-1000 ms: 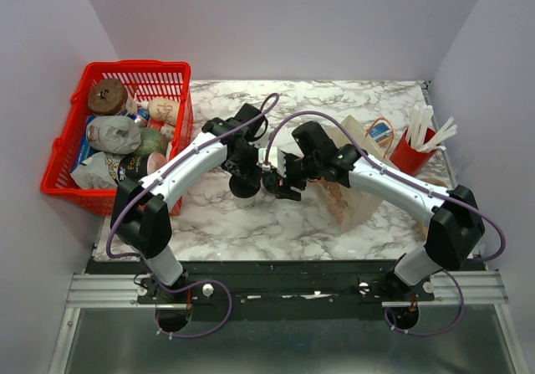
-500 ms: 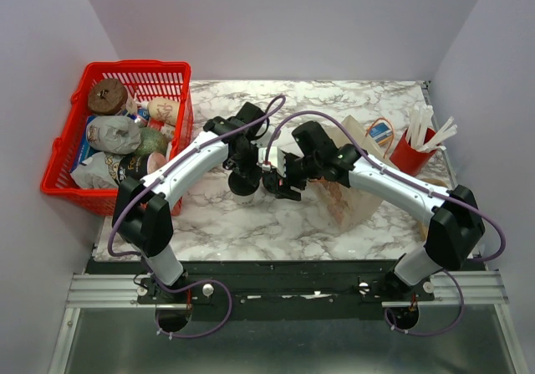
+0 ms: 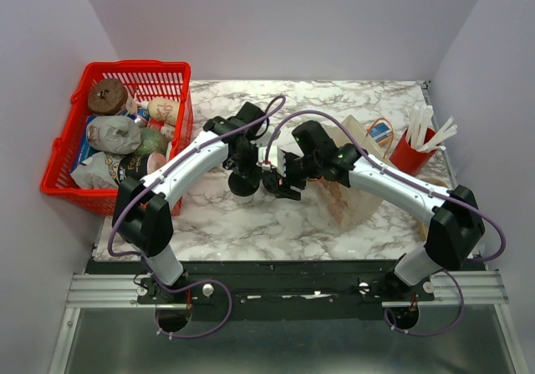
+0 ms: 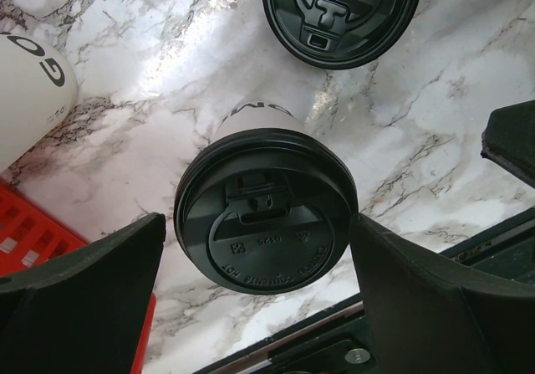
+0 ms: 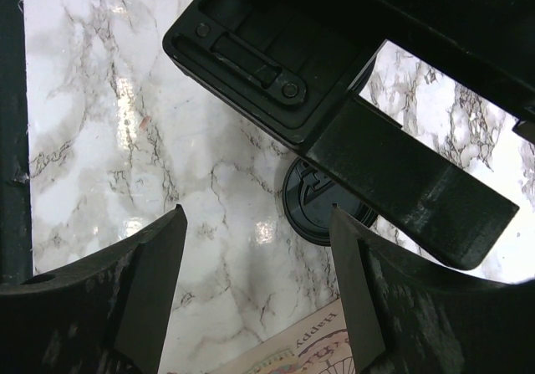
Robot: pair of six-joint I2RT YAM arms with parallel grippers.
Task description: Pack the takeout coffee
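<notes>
The takeout coffee [image 4: 266, 215], a whitish paper cup with a black lid, stands on the marble table [image 4: 150, 48]. My left gripper [image 4: 257, 223] is open around it: the right finger sits at the lid's rim and a gap shows on the left. From above, the lid [image 3: 244, 181] shows under the left gripper [image 3: 245, 176]. My right gripper [image 3: 280, 183] hovers open just right of it, nothing between its fingers [image 5: 142, 290]. The paper bag [image 3: 355, 181] is beside the right arm.
Another takeout cup with a black lid [image 4: 343, 14] stands on the table beyond the cup and shows again [image 5: 318, 207] half hidden by the left gripper. A red basket [image 3: 58, 152] of food items is at the left. A red cup of straws [image 3: 414, 150] is at the right.
The left jaws have spread wider around the cup. The cup's whitish side showed below the gripper earlier and still does. The right arm has barely moved.
</notes>
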